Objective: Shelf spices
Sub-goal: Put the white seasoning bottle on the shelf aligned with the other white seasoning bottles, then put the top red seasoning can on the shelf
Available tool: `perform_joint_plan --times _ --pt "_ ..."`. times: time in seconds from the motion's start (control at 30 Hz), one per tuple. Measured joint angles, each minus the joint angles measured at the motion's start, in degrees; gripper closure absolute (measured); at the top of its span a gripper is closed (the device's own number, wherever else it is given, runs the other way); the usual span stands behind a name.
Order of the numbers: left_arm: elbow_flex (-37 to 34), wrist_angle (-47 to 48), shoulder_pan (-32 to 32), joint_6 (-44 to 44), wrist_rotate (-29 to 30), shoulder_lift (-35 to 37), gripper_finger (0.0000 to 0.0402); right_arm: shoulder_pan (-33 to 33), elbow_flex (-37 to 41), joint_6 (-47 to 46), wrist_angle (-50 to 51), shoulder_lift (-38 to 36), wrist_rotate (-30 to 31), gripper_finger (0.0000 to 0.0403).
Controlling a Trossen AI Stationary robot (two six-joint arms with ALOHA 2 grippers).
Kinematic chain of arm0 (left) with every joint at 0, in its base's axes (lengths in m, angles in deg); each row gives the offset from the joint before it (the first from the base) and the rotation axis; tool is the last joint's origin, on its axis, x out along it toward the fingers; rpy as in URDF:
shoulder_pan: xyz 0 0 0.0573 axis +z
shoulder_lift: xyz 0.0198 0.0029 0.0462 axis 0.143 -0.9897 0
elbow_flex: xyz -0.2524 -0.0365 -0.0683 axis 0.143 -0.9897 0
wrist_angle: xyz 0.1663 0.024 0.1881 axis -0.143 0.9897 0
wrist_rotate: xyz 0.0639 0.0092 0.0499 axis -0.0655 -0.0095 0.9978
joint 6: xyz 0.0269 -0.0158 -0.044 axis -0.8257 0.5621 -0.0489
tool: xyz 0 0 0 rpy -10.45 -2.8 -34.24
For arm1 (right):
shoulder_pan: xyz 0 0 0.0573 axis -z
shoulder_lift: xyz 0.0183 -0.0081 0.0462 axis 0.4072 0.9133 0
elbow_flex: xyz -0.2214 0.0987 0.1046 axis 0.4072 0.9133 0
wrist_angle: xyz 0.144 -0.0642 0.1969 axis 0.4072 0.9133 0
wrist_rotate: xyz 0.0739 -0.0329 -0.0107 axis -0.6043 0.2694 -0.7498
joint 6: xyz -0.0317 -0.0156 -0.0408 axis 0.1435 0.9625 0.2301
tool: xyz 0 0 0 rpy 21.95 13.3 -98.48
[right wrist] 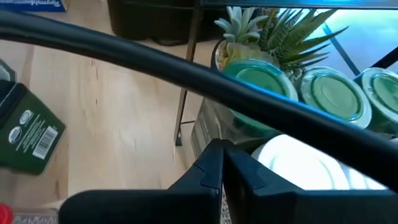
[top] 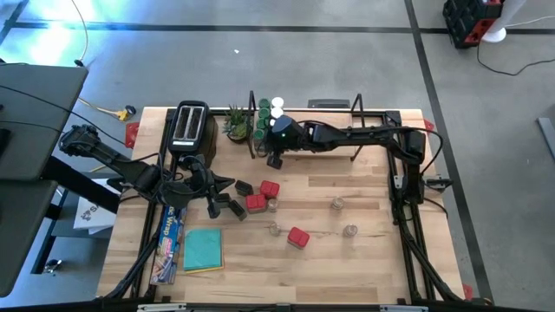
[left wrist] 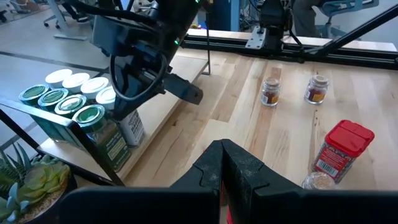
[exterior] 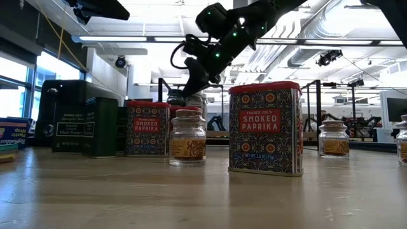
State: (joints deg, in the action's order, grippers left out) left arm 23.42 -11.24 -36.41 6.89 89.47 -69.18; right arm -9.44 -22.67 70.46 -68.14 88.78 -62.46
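- Right now my right gripper (top: pixel 276 159) hangs beside the shelf (left wrist: pixel 163 106), fingers together on nothing (just a drop-off spot).
- Left gripper (top: pixel 214 205), equally closed and empty, waits by the loose spices (top: pixel 270 188) mid-table.

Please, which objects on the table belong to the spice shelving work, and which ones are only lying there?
For the job: green-lidded jars and white-lidded jars on the shelf; red tins; dark tins; small clear jars.

Just lying about: toaster, potted plant, teal pad, wrap box.
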Motion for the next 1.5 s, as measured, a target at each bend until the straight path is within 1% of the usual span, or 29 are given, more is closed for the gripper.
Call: perform_joint_plan --times 0.2,0.3,0.43,0.53,0.63,0.7,0.83,0.9,0.97,1.03,1.13,1.2,1.3,1.37,1.5 --pt "0.0 0.0 0.0 0.0 0.0 0.0 0.0399 -0.17 0.0 -0.31 0.12 -0.36 1.29 0.0403" --pt "0.0 0.02 0.0 0.0 0.0 0.0 0.0399 -0.74 -0.03 -0.31 0.26 -1.69 2.44 0.0403" --pt "0.0 0.04 0.0 -0.01 0.0 0.0 0.0399 -1.39 -2.64 -0.23 3.98 -2.58 6.83 0.0403" --pt "0.0 0.46 0.01 0.0 0.01 -0.02 0.0399 -2.01 -5.27 0.57 7.22 -2.95 7.37 0.0403" --pt "0.02 1.35 0.02 0.2 0.0 0.0 0.0399 -3.76 -7.02 2.34 9.46 -3.93 7.62 0.0403" --pt "0.02 3.08 0.02 1.25 -0.12 0.0 0.0399 -6.36 -6.97 3.8 9.79 -4.98 7.57 0.0403" --pt "0.02 7.58 -0.14 5.37 -0.46 -0.02 0.0399 -13.18 -3.92 6.53 10.85 -6.46 6.64 0.0403" --pt "0.02 9.38 -0.51 7.24 -0.29 -0.02 0.0399 -16.14 -1.56 4.58 10.61 -6.79 5.13 0.0403" --pt "0.02 9.92 -0.93 8.0 0.04 -0.02 0.0399 -18.38 1.11 0.71 9.86 -6.8 3.82 0.0403" --pt "0.02 9.9 -1.34 8.0 0.11 -0.02 0.0399 -19.88 4.79 -3.21 6.27 -6.8 3.77 0.0403" --pt "0.02 9.82 -1.55 7.99 0.68 -0.02 0.0399 -20.63 9.93 -7.48 -2.56 -6.78 4.43 0.0399" --pt "0.02 9.75 -1.55 8.0 1.37 -0.02 0.0399 -20.42 12.04 -8.82 -6.22 -6.78 4.65 0.0384" --pt "0.02 9.75 -1.55 8.0 1.51 -0.02 0.0399 -19.42 14.37 -10.68 -8.98 -6.78 4.58 0.0335" --pt "0.02 9.75 -1.55 8.0 1.51 -0.02 0.0399 -18.27 15.1 -12.08 -9.38 -6.78 3.57 0.0289" --pt "0.02 9.73 -1.55 8.0 1.51 -0.02 0.0399 -16.38 15.13 -13.08 -11.38 -5.75 -1.07 0.0187"
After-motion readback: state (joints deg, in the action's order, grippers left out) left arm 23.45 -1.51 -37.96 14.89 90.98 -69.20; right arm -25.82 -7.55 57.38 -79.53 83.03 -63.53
